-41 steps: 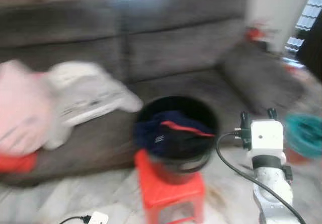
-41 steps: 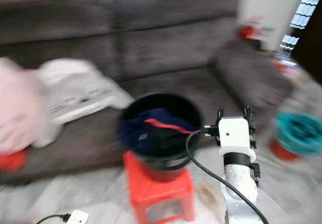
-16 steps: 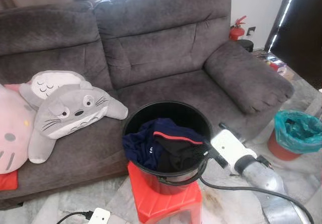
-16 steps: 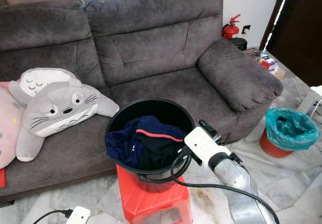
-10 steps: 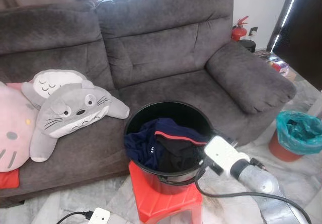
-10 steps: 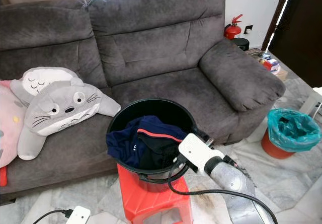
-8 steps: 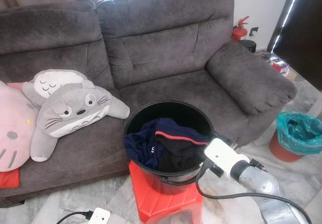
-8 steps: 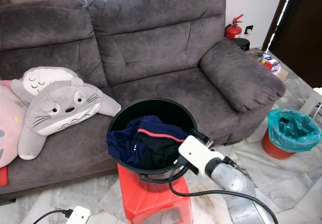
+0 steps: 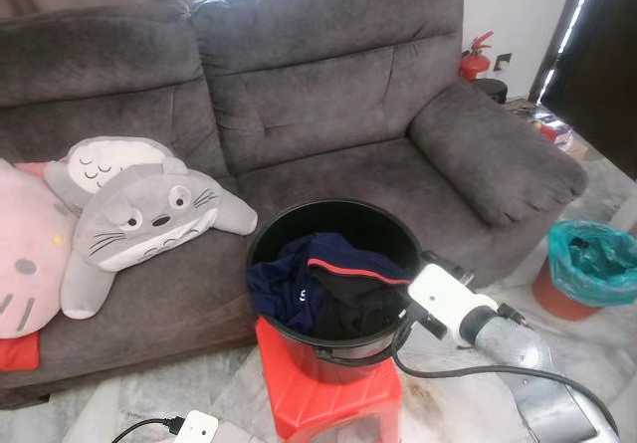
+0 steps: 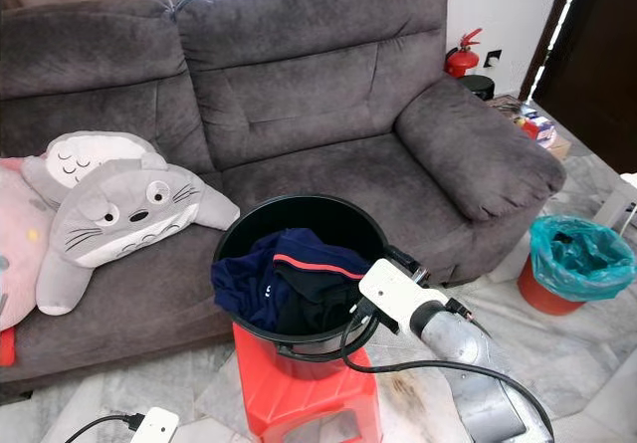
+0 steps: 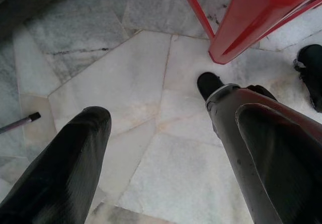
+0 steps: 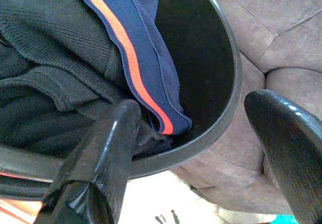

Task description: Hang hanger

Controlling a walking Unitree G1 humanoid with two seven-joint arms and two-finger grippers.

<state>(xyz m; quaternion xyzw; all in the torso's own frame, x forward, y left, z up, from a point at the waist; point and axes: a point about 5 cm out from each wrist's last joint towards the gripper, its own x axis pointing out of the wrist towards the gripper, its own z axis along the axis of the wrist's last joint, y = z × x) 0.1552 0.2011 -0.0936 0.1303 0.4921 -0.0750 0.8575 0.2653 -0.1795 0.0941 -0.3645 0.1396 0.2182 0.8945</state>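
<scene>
A black bucket (image 9: 299, 214) stands on a red plastic stool (image 9: 328, 393) in front of a grey sofa (image 9: 328, 95). Dark clothes (image 9: 318, 284) lie in it, among them a navy garment with an orange stripe (image 12: 126, 48). My right gripper (image 12: 193, 103) is open and level with the bucket's near right rim (image 12: 221, 128). One finger (image 12: 110, 143) is over the clothes and the other (image 12: 287, 138) is outside, toward the sofa seat. In the head views the right wrist (image 9: 443, 299) sits against the bucket's right side. My left gripper (image 11: 156, 103) hangs open over the marble floor beside a stool leg (image 11: 241, 27).
Grey plush toys (image 9: 139, 214) and a pink one (image 9: 25, 254) lie on the sofa's left seat. A red bin with a teal liner (image 9: 587, 264) stands on the floor at right. A fire extinguisher (image 9: 473, 57) is behind the armrest. The white housing of my left gripper is near the stool.
The blur from walking has gone and the view has settled. My right arm has swung from upright to pointing at the bucket's rim; over the last half second it has barely shifted.
</scene>
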